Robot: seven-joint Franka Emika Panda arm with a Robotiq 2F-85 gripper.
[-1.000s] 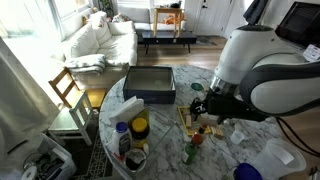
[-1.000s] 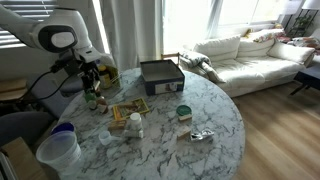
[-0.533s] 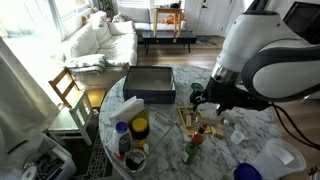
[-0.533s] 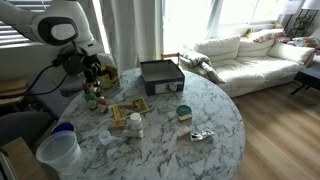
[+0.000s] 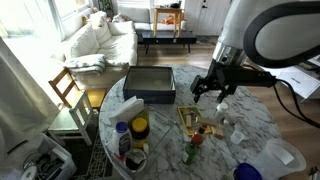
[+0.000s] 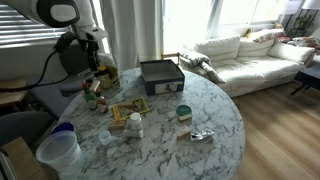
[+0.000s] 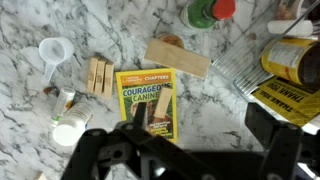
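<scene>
Hand hangs over the round marble desk, fingers spread wide, nothing between them. Below it, at lower centre of the wrist view, the yellow book lies flat with its cover up; the arm seems off toward its right side. Hand looks well clear of the cover, a height for looking over rather than for contact. Long wooden block rests on top of a bottle near the book's upper right corner. Small wooden pieces sit just beside its left edge. Green bottle stands at the top edge.

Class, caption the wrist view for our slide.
Open tool hovers over a yellow book on a marble table, wooden blocks beside it.
</scene>
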